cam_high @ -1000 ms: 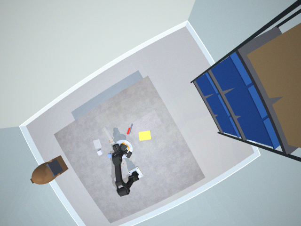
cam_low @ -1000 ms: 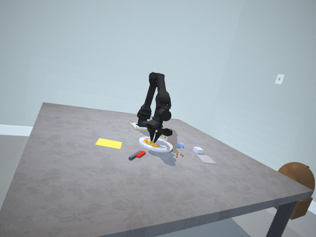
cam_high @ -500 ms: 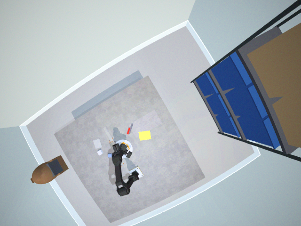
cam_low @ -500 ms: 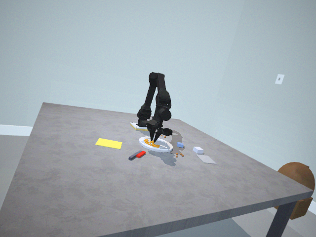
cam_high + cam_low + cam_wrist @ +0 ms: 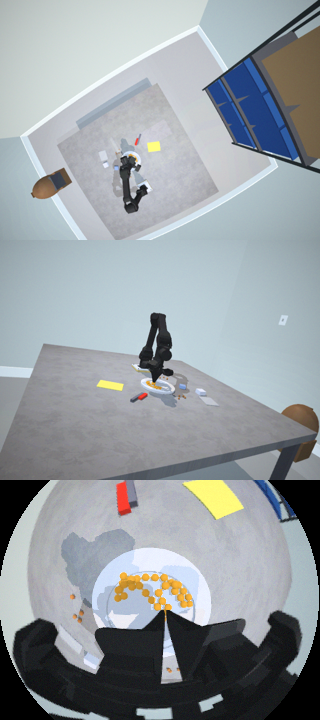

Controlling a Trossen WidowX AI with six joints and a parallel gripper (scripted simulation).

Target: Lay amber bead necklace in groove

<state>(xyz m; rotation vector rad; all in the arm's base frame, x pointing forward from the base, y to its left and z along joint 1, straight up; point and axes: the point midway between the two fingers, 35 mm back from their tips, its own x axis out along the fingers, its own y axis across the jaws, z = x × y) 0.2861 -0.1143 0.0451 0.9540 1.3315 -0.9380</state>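
Note:
The round bead board [image 5: 139, 155] [image 5: 171, 390] [image 5: 150, 555] is a white disc with a thin ring-shaped groove line. The amber bead necklace [image 5: 156, 387] [image 5: 164, 577] lies on it, bunched at the left in the wrist view, with an arc along the far side and a cluster at the right. Two strands run inward to the fingertips. My gripper [image 5: 154, 382] [image 5: 164, 613] points down just above the board's inner area, its tips together on beads of the necklace. The fingers hide the board's near part in the wrist view.
Small orange-brown pieces [image 5: 178, 398] [image 5: 72, 596] lie beside the board. A red piece [image 5: 136, 141] [image 5: 142, 396] and a dark bar [image 5: 135, 398] lie close by, with a yellow sheet [image 5: 154, 146] [image 5: 110, 385]. A blue block [image 5: 182, 386] and white block [image 5: 200, 391] stand opposite.

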